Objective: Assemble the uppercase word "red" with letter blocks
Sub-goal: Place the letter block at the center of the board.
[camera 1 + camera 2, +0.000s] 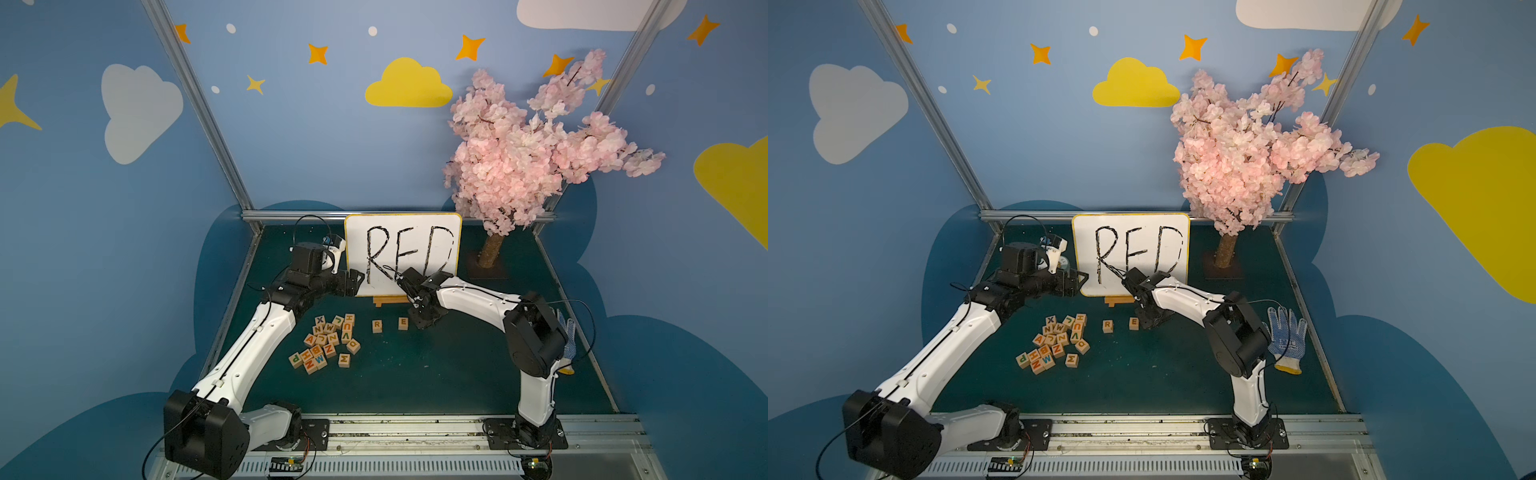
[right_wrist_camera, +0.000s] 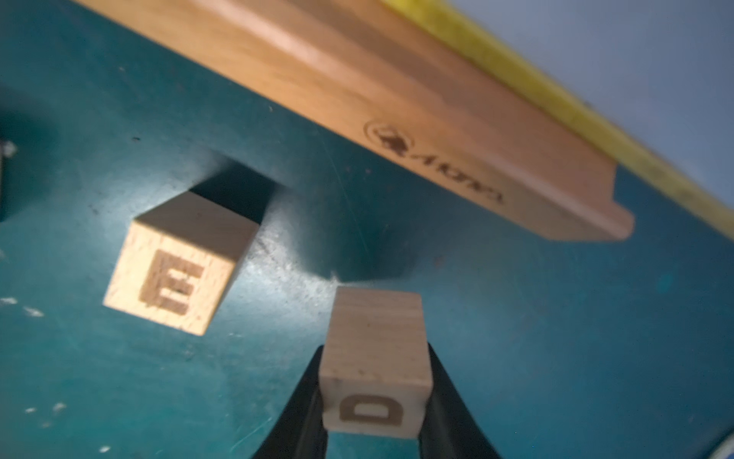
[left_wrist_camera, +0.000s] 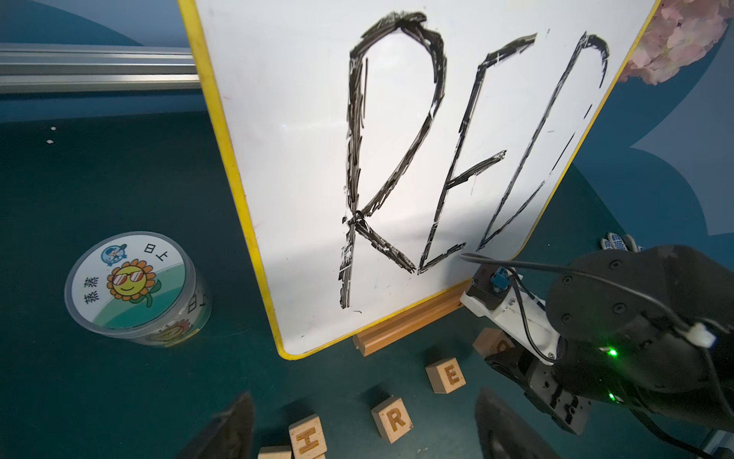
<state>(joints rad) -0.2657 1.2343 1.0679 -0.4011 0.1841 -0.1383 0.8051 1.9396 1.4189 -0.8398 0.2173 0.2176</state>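
Observation:
An R block (image 1: 377,325) and an E block (image 1: 403,323) stand side by side on the green mat in front of the board, a small gap between them. My right gripper (image 1: 422,322) is just right of the E block (image 2: 174,274), shut on a D block (image 2: 375,365) held low over the mat. That D block (image 3: 490,341) peeks out beside the right arm in the left wrist view. The remaining letter blocks (image 1: 328,343) lie in a loose pile to the left. My left gripper (image 1: 357,282) hovers open and empty by the board's lower left corner, above the R block (image 3: 393,419).
A white yellow-framed board (image 1: 403,253) with handwritten RED stands on a wooden stand (image 1: 388,300) at the back. A round labelled jar (image 3: 135,286) sits left of it. A pink blossom tree (image 1: 494,249) is at the back right, a dotted glove (image 1: 1285,332) at the right edge.

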